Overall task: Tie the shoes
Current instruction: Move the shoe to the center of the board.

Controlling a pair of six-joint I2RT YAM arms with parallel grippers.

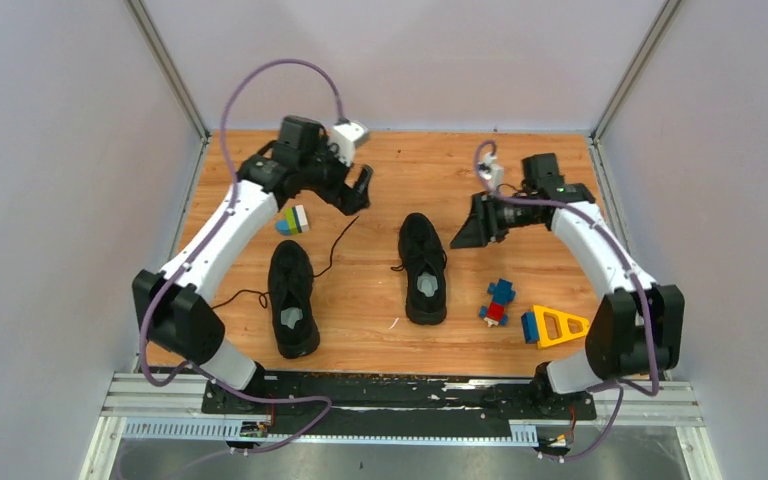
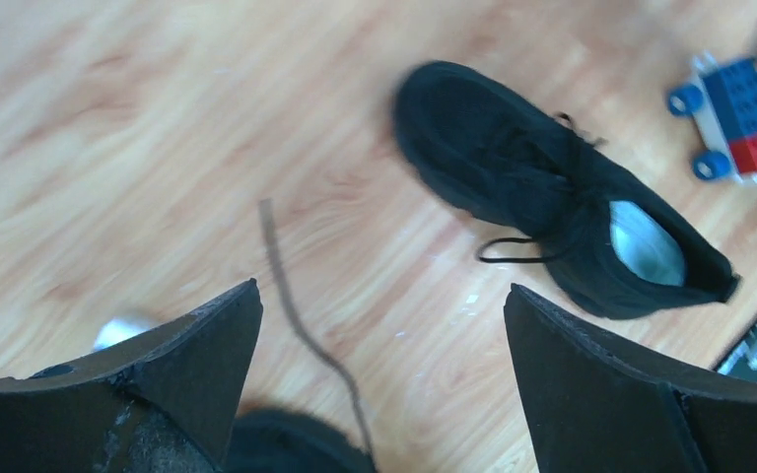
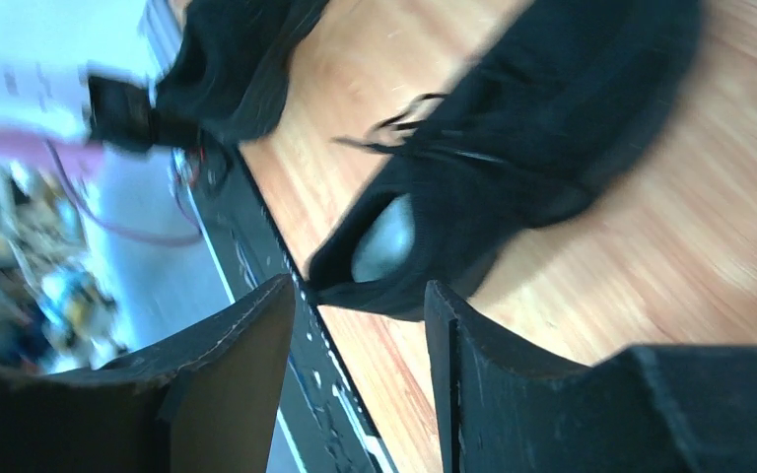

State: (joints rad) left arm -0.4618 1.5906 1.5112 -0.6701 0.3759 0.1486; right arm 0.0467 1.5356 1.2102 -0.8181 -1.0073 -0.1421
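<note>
Pincer jaws on both arms are seen parted with nothing between them. The left pincer [image 1: 360,190] is held above the far middle of the tabletop [image 1: 430,170], and the right pincer [image 1: 468,232] just right of the right shoe [image 1: 423,266]. Neither shoe nor lace is touched.

The pair is laid side by side in the middle of the tabletop, toes far and heels near, with the left shoe [image 1: 292,298] set somewhat nearer than the right. Soft black fabric uppers are shown, so both are judged light and liable to slide or buckle if pushed; nothing fragile is involved.

The thin laces are judged limp and slippery, and are best taken close to their free ends. One loose lace [image 1: 335,240] of the left shoe is trailed far-right across the wood and another [image 1: 238,296] to the left. Short ends [image 1: 399,266] are seen at the right shoe's left side; whether they are knotted cannot be told.

A smooth wood-grain surface is offered, so little friction is expected. The far, left and right sides are enclosed by pale walls [image 1: 60,200]. Toy blocks [image 1: 293,221] at far left, more blocks [image 1: 498,301] and a yellow piece [image 1: 554,325] at near right are found apart from the shoes.
</note>
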